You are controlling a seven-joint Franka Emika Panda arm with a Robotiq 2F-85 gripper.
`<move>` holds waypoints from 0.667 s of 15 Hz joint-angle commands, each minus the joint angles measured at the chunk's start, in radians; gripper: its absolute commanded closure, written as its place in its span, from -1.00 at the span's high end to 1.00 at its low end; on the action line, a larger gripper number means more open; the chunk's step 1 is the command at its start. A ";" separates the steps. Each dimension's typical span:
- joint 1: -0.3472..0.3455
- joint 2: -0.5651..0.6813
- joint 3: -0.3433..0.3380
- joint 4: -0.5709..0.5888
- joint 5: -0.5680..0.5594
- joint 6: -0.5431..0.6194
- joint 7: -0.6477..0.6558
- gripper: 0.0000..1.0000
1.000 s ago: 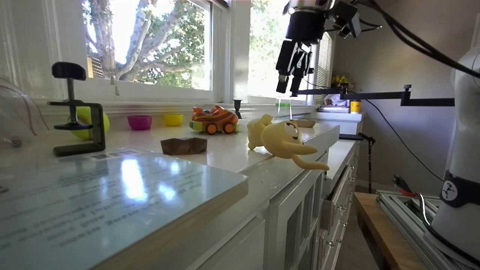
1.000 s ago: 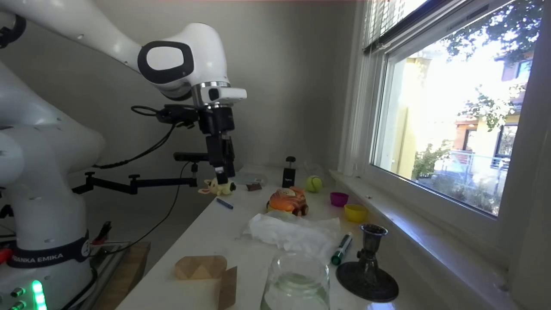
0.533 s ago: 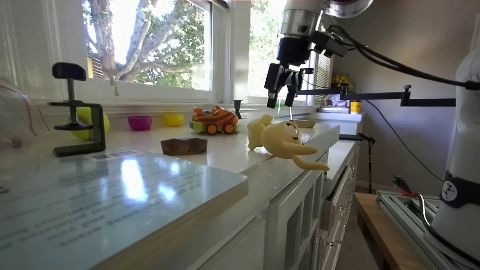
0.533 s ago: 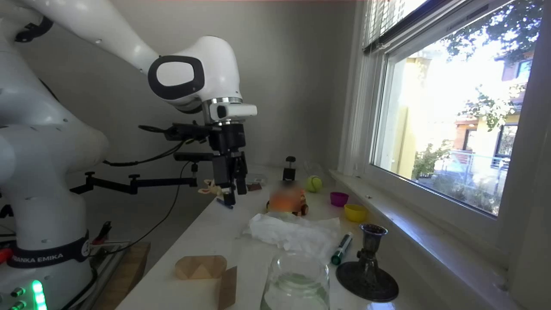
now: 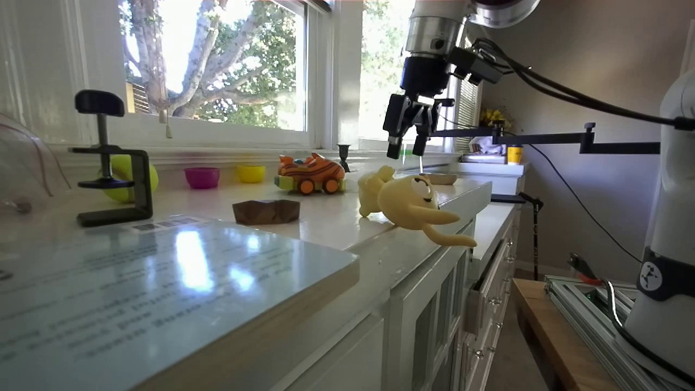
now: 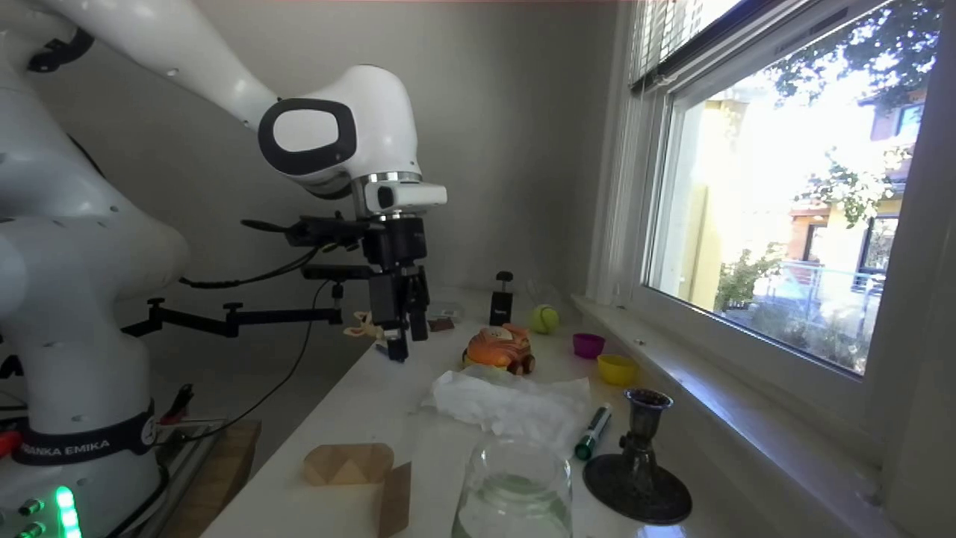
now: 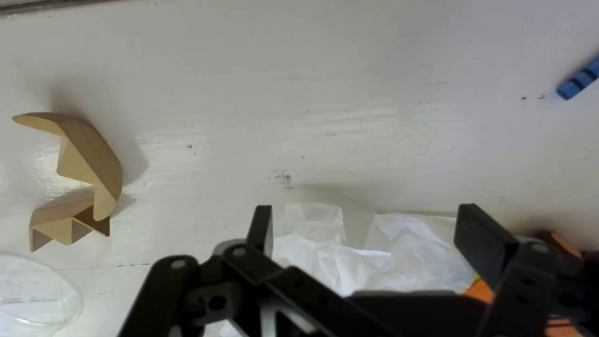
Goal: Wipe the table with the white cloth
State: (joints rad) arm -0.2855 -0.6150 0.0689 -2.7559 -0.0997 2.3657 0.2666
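Note:
The white cloth (image 6: 515, 407) lies crumpled on the pale table (image 6: 358, 418), in front of an orange toy car. It also shows in the wrist view (image 7: 355, 269), partly hidden behind the jaws. I cannot make it out in the exterior view facing the robot base. The table (image 7: 327, 112) has small dark marks (image 7: 283, 179) close to the cloth's edge. My gripper (image 7: 365, 224) is open and empty, its fingers wide apart. In both exterior views the gripper (image 5: 406, 150) (image 6: 408, 344) hangs pointing down above the table, apart from the cloth.
The orange car (image 6: 499, 348), a glass jar (image 6: 514, 493), a green marker (image 6: 593, 432), a candle holder (image 6: 638, 471) and a cardboard piece (image 6: 347, 465) surround the cloth. A blue stick (image 7: 578, 79) and a yellow toy (image 5: 407, 201) sit near the table's edge. Cups (image 6: 618, 370) line the window side.
My gripper has come down and, in an exterior view, moved right toward the window side. In the last half second it has sunk only slightly. The cloth has not moved.

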 commanded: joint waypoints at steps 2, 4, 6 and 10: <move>-0.013 0.064 -0.031 0.001 -0.048 0.069 0.013 1.00; -0.017 0.100 -0.038 0.000 -0.050 0.129 0.016 1.00; -0.021 0.148 -0.044 0.007 -0.049 0.194 0.016 1.00; -0.043 0.255 -0.044 0.041 -0.059 0.286 0.033 1.00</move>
State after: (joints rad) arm -0.3074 -0.4526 0.0290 -2.7556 -0.1123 2.5868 0.2666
